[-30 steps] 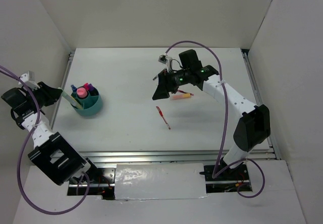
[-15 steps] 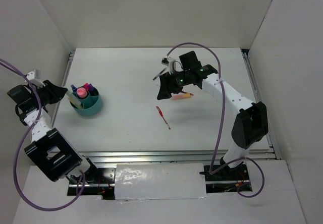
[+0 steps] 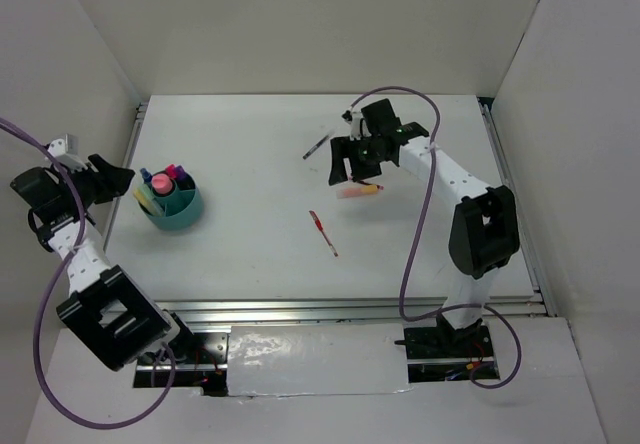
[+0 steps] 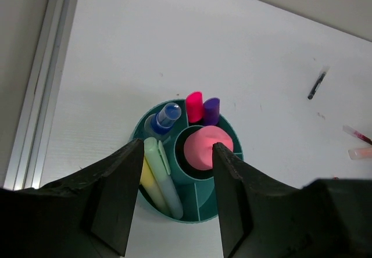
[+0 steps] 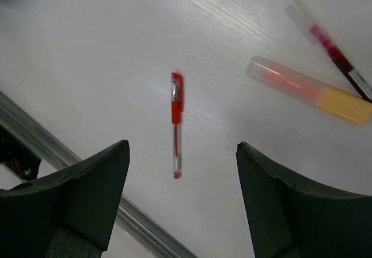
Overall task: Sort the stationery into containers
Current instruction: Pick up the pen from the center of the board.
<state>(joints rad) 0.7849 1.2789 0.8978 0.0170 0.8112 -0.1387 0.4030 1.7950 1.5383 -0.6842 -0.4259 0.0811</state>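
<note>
Left wrist view looks straight down on the teal cup (image 4: 237,153), and the pastel green highlighter (image 4: 164,179) now stands in its outer ring beside a yellow highlighter (image 4: 146,183). A second ago that green one was pinched over the cup. Since then the left gripper (image 4: 176,153) has let go: its jaws are spread, with nothing between them, and the arm has backed off to the cup's left. Around the cup's ring are also a blue-capped tube (image 4: 167,115), a pink highlighter (image 4: 194,106) and a purple marker (image 4: 211,110), with a fat pink cap (image 4: 207,147) in the centre well. That is one more piece sorted, I judge.

Still loose on the worktop (image 3: 250,164), well to the right of the cup, lie a red pen (image 5: 175,124), an orange highlighter (image 5: 308,90) with a thin clear-capped pen (image 5: 331,49) just beside it, and, nearer the cup than the highlighter, a dark pen (image 3: 317,145). The right gripper (image 5: 182,146) has swung farther from the cup, uncovering that dark pen. It hangs over the loose pieces with jaws wide apart and empty. So the sorting looks well past halfway.

The worktop is plain white and matte. A metal rail (image 4: 40,83) runs just left of the cup, and white walls (image 3: 300,24) close in the back and both sides.
</note>
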